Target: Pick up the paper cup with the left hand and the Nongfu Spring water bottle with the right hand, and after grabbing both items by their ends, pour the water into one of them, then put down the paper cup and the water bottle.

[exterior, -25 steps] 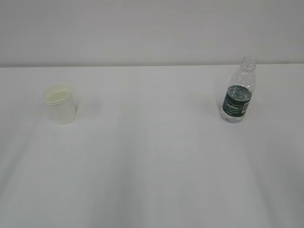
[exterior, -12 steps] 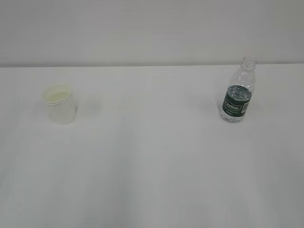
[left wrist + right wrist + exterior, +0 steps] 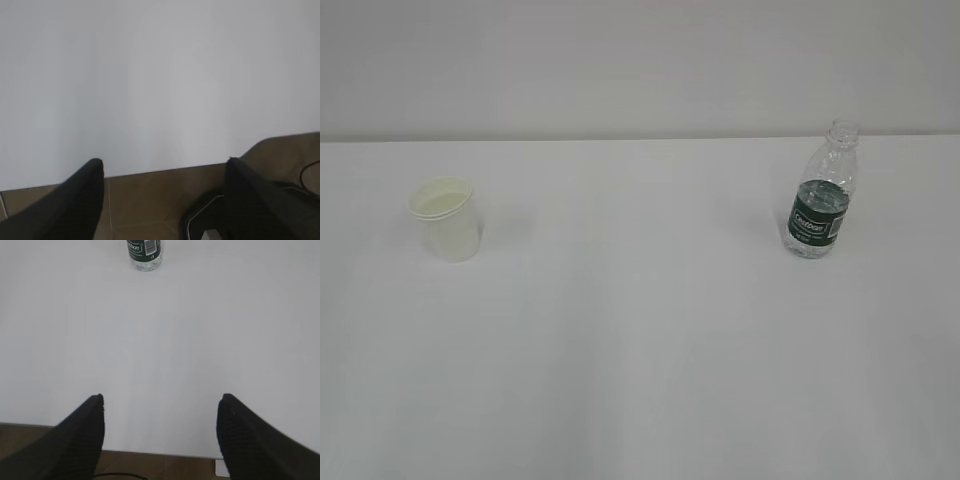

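Nearest to me, left wrist view: my left gripper has its two black fingers spread wide, nothing between them. It hangs over the near table edge, brown floor below the edge, and a dark base with a cable at lower right. Only bare white table ahead; cup not in this view.

Right wrist view: my right gripper is also spread wide and empty, its ribbed fingers over the near table edge. A strip of floor shows at the bottom. The bottle stands far ahead at the top edge of the view, slightly left of centre, only its lower part and green label visible. Well apart from the fingers.

Exterior view: neither arm shows. The near half of the table is bare white. Farther back on the left, the cup stands upright, mouth up, inside looking faintly yellowish; I can't tell a water level. Farther back on the right, the bottle stands upright, no cap, green label with white lettering around the middle, clear water in the lower part. Cup and bottle are well apart, on opposite sides of the table. Behind them, the far table edge meets a plain pale wall.
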Tool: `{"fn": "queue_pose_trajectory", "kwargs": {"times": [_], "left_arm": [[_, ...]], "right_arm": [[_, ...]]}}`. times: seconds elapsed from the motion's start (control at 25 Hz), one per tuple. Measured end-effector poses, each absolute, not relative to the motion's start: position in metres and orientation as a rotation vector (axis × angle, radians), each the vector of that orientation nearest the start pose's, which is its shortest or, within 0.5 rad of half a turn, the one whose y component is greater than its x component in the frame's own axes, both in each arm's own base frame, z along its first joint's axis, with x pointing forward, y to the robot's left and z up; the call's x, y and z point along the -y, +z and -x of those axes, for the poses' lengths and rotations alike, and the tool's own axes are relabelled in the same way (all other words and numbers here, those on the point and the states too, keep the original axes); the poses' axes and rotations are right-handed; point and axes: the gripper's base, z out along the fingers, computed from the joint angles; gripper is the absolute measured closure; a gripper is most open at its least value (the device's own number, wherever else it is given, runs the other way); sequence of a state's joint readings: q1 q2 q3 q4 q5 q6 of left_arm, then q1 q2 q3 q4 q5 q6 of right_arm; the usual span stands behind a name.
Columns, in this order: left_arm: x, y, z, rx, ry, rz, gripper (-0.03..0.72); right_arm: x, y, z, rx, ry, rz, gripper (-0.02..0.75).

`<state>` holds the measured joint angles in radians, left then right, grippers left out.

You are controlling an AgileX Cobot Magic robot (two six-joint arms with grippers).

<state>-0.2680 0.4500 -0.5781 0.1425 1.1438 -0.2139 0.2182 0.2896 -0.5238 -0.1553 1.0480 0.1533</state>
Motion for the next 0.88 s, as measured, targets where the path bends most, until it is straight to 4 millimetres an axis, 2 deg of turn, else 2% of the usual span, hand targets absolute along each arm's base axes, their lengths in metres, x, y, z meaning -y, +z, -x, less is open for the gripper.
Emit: {"fn": "queue_pose_trajectory", "kwargs": {"times": [0.2, 0.48, 0.88], "left_arm": [[0.007, 0.282, -0.056, -2.509, -0.05, -0.151, 0.151], [0.009, 0.277, -0.055, -2.528, -0.081, -0.159, 0.173], [0.014, 0.273, -0.056, -2.491, -0.151, -0.154, 0.184]], "right_arm": [[0.004, 0.278, -0.037, -2.307, -0.006, 0.09, 0.216], [0.003, 0.268, -0.035, -2.381, 0.008, 0.088, 0.216], [0.003, 0.268, -0.035, -2.384, 0.014, 0.09, 0.216]]}}
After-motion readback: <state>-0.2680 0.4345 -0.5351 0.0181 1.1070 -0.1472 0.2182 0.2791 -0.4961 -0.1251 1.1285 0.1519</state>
